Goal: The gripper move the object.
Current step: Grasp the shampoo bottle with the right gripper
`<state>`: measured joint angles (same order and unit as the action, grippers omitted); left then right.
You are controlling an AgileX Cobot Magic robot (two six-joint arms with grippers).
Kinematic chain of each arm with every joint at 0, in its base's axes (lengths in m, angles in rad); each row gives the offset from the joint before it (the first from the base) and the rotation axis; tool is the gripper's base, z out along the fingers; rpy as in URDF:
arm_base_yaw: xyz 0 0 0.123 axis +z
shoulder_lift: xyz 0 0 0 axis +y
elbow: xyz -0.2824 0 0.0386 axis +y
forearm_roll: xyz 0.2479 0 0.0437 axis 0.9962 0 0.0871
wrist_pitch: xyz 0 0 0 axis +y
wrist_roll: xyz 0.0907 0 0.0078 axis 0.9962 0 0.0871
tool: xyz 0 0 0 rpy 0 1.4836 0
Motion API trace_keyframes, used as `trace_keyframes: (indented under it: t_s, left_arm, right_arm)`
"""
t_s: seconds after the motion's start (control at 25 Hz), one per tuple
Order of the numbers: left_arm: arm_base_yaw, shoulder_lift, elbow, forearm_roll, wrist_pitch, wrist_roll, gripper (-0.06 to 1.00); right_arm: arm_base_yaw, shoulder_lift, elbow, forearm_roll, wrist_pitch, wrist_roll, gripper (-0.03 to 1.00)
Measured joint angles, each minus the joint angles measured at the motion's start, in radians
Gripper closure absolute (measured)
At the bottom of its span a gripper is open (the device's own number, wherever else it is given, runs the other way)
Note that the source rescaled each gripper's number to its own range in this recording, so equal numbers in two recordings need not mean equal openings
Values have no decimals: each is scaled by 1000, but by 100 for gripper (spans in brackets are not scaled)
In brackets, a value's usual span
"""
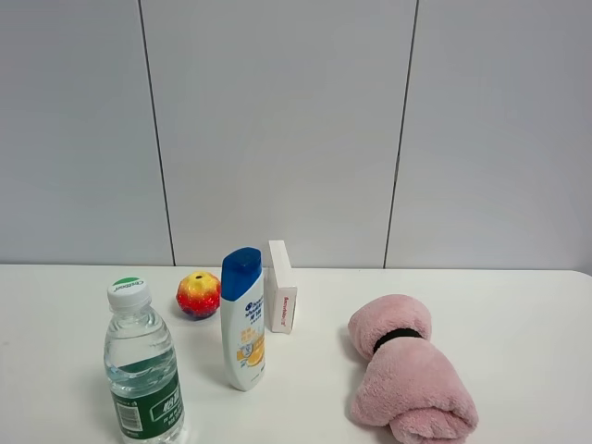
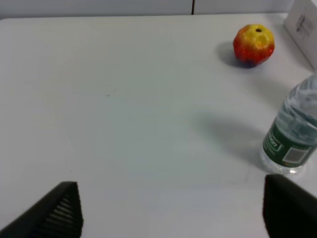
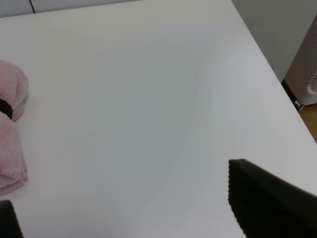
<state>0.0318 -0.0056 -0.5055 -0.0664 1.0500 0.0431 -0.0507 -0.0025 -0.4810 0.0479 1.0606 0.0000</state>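
Observation:
The white shampoo bottle (image 1: 243, 319) with a blue cap and blue-and-orange label stands upright on the white table (image 1: 518, 305), left of centre. It does not show in either wrist view. Neither arm shows in the exterior high view. In the left wrist view my left gripper (image 2: 169, 188) is open and empty, its black fingertips (image 2: 64, 203) wide apart above bare table, apart from the water bottle (image 2: 292, 134). In the right wrist view my right gripper (image 3: 119, 186) is open and empty, with both fingertips (image 3: 257, 193) showing over bare table.
The clear water bottle (image 1: 141, 365) stands front left. A red-and-yellow ball (image 1: 198, 294) and a small white box (image 1: 281, 287) sit behind the shampoo bottle. A rolled pink towel (image 1: 407, 370) lies to the right. The table's right edge (image 3: 267, 64) drops off beside a white appliance (image 3: 307, 69).

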Motion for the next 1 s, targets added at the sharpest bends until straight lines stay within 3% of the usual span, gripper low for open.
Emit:
trace_keyframes:
  t_s: [1.0]
  left_arm:
    - [0,0,0,3,0,0,-6]
  right_arm:
    - [0,0,0,0,0,0,-3]
